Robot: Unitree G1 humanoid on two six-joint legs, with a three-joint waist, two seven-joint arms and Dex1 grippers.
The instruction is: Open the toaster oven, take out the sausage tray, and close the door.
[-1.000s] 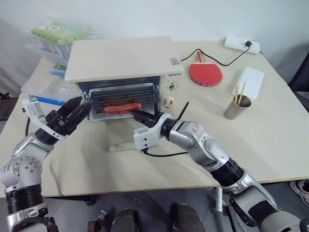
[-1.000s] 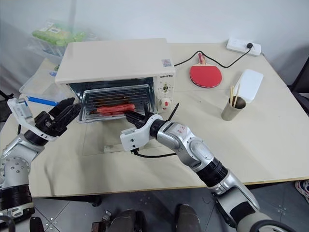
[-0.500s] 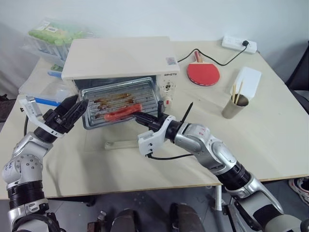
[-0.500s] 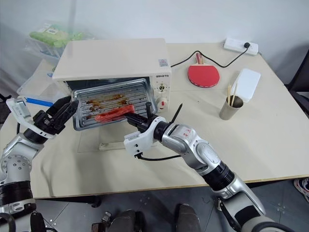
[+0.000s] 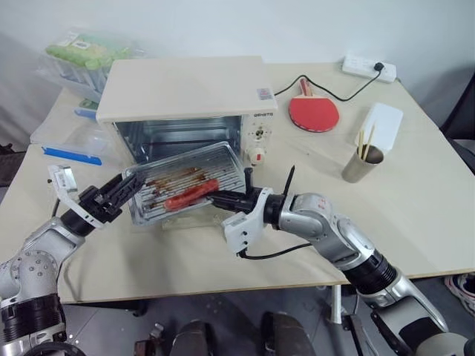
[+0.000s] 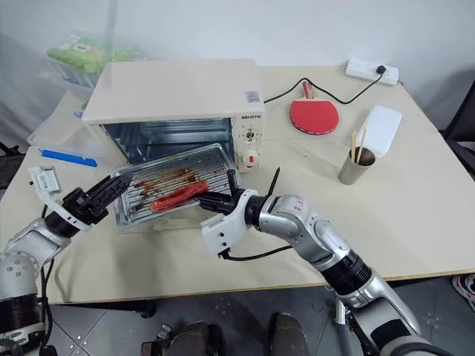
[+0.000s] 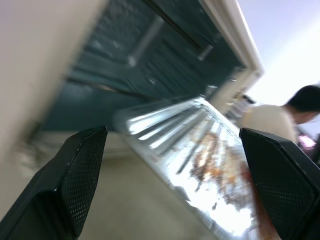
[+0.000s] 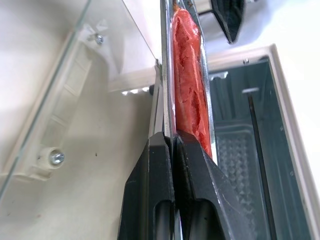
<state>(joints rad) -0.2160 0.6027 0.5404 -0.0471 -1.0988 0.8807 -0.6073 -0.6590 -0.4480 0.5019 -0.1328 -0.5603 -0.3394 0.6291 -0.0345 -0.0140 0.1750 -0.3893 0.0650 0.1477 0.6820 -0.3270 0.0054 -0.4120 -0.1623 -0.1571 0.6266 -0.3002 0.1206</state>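
Between grippers: sausage tray [image 5: 189, 190], clear of toaster oven [image 5: 185, 104], above lowered door [image 8: 75, 105].
Right gripper [image 5: 217, 197]: clamped on tray's near rim.
Left gripper [image 5: 122, 194]: spread wide, just beside left rim.
Risk: one-sided hold, tray tilts, sausage [image 5: 191, 193] rolls off.
Room: bare table [image 5: 415, 215] beyond right arm.

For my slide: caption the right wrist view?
Right gripper shut on the sausage tray rim, sausage aboard, outside the oven.

Robot lifts a sausage tray clear of a toaster oven

The right gripper [image 5: 215, 197] pinches the front rim of the sausage tray [image 5: 185, 191], held out before the toaster oven [image 5: 185, 104]; the left gripper [image 5: 122, 194], fingers spread, sits by its left edge.
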